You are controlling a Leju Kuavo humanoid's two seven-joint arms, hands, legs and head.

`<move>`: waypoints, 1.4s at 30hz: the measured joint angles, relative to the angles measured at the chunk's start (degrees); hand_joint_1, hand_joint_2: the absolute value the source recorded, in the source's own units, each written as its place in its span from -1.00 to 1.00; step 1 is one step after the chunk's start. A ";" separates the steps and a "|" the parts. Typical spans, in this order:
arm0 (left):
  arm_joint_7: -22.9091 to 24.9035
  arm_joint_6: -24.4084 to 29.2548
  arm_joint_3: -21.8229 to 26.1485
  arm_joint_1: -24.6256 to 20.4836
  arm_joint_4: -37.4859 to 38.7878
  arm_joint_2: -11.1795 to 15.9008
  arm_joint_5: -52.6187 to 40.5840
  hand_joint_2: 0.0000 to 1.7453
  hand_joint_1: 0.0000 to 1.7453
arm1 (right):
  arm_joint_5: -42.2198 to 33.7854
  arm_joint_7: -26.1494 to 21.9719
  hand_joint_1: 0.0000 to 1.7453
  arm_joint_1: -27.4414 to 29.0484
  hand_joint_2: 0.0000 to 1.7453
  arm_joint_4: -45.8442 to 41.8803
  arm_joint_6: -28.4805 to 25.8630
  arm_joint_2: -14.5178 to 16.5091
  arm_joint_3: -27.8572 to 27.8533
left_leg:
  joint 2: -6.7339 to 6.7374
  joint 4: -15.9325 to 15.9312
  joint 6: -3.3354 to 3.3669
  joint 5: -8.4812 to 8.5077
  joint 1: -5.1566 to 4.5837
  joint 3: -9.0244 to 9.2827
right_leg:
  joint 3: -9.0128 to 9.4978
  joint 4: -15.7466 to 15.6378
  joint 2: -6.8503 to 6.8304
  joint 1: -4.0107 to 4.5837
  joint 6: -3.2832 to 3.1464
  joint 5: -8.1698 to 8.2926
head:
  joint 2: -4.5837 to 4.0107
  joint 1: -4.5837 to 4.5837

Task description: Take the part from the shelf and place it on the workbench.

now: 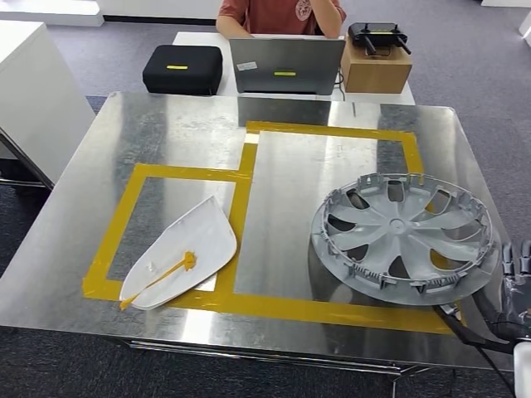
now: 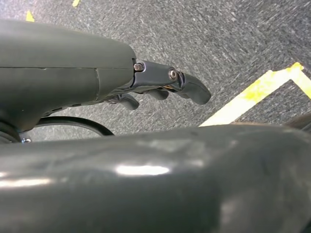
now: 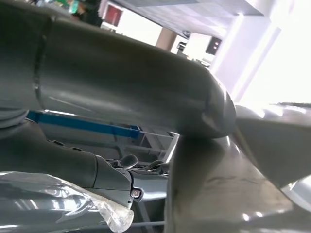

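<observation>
Wheel cover (image 1: 404,236), silver-grey with curved spokes, is tilted over the right part of the steel bench (image 1: 182,124), mostly inside the larger rectangle of yellow tape (image 1: 325,311), with its rim over the tape on the right side. We see our right hand (image 1: 517,278) at the right edge of the bench, just beside the rim of the cover; its dark fingers (image 1: 509,259) point upward, but we cannot tell if they touch the rim or how far apart they are. In the left wrist view our left hand (image 2: 165,85) hangs over a grey carpet floor (image 2: 220,34) with yellow lines, and its fingers are loosely curled and hold nothing. A white teardrop-shaped part (image 1: 182,253) with a yellow strip on it lies in the smaller taped area on the left. Behind the bench, a person (image 1: 282,15) sits at a laptop (image 1: 284,65), with a black case (image 1: 182,70) and a cardboard box (image 1: 376,68) beside it.
</observation>
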 joint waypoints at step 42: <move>-1.94 0.59 0.01 -1.53 -0.49 -1.17 0.10 -1.00 -1.00 | 0.07 -12.41 -1.00 -16.03 -1.00 -10.43 -28.72 -1.45 7.84 | -0.19 0.00 -0.01 0.03 0.12 0.01 | 0.11 0.00 -0.19 0.13 0.02 -0.03 | 0.00 0.02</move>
